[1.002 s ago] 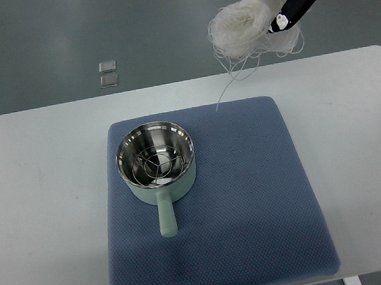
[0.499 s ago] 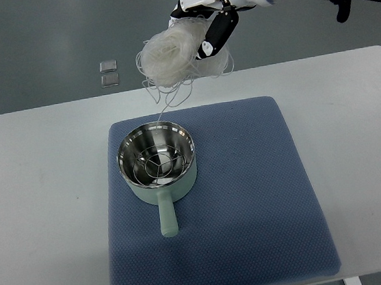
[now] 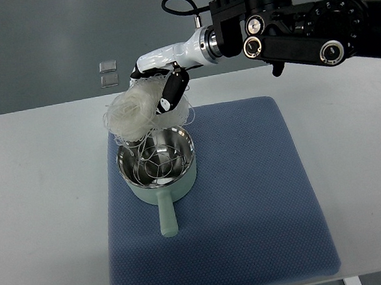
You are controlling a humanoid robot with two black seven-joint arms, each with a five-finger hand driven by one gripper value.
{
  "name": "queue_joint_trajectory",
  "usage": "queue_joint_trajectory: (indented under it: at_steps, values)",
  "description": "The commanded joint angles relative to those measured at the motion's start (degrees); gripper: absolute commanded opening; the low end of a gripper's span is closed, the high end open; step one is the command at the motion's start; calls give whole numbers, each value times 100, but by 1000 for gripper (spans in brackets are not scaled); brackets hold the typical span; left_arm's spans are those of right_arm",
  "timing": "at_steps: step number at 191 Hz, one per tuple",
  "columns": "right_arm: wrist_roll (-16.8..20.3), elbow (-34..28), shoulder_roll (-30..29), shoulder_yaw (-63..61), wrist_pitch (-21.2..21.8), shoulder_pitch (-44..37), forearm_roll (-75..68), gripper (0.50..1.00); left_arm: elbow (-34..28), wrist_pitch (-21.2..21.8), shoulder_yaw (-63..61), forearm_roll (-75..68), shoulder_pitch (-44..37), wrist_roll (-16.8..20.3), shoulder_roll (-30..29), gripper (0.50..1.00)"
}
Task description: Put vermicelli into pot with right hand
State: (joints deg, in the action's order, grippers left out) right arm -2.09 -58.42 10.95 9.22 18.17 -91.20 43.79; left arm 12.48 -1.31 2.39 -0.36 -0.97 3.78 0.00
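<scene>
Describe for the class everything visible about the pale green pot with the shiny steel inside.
The pale green pot with the shiny steel inside stands upright on the blue textured mat, left of the mat's centre. Its short green handle points toward the camera. A wire rack lies in its reflective bowl. Loose strands from the white vermicelli bundle, held by the right hand, hang over its far rim.

A white table [image 3: 46, 200] with rounded corners is standing on a smooth grey floor [image 3: 41, 36]. Two small clear square pieces [image 3: 107, 73] are lying on that floor beyond the table's far edge.
</scene>
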Motion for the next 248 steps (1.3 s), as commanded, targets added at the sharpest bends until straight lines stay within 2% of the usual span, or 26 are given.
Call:
queue_joint_trajectory:
  at_steps: [1,69,123,124,125,126,127,128,129,130,131,132,133,134,135,136,152,161,170,190,223,248]
  values:
    - [-2,112,-190,-8,-24,164,41,500,0,0,-2,1,0,0,0,1000]
    - [-11,410,-568,-17,-77,507,68,500,-9,0,16,1,0,0,0,1000]
    - [-28,595,-647,-8,-68,700,173,500,-17,0,16,10,0,0,0,1000]
    - [-28,604,-647,-8,-68,700,173,537,-17,0,16,10,0,0,0,1000]
    - [-28,604,-647,-8,-68,700,173,537,-17,0,16,10,0,0,0,1000]
    - [-28,604,-647,-8,-68,709,182,578,-17,0,16,10,0,0,0,1000]
    - [-28,604,-647,-8,-68,709,182,578,-17,0,16,10,0,0,0,1000]
    - [-28,604,-647,-8,-68,709,182,612,-17,0,16,10,0,0,0,1000]
    - [-28,604,-647,-8,-68,709,182,613,-17,0,16,10,0,0,0,1000]
    - [-28,604,-647,-8,-68,718,191,643,-17,0,16,1,0,0,0,1000]
    - [-28,604,-647,-8,-68,718,191,643,-17,0,16,1,0,0,0,1000]
    - [-28,604,-647,-8,-68,718,191,674,-17,0,16,10,0,0,0,1000]
    - [-28,604,-647,-8,-68,718,191,674,-17,0,16,10,0,0,0,1000]
    - [-28,604,-647,-8,-68,727,191,700,-17,0,16,1,0,0,0,1000]
    - [-28,604,-647,-8,-68,727,191,701,-17,0,16,1,0,0,0,1000]
    - [-37,604,-647,-8,-68,735,191,723,-17,0,16,10,0,0,0,1000]
    - [-37,613,-630,-8,-60,753,191,805,-17,0,16,10,0,0,0,1000]
    - [-28,613,-603,-8,-42,753,191,868,-17,0,16,10,0,0,0,1000]
    - [-28,613,-586,-8,-16,744,191,895,-17,0,16,10,0,0,0,1000]
    - [-28,613,-542,-35,19,735,191,913,-26,0,16,10,0,0,0,1000]
    - [-46,622,-287,-202,19,621,86,915,-26,0,16,10,0,0,0,1000]
    - [-55,613,-23,-1062,28,656,77,915,-26,0,16,10,0,0,0,1000]
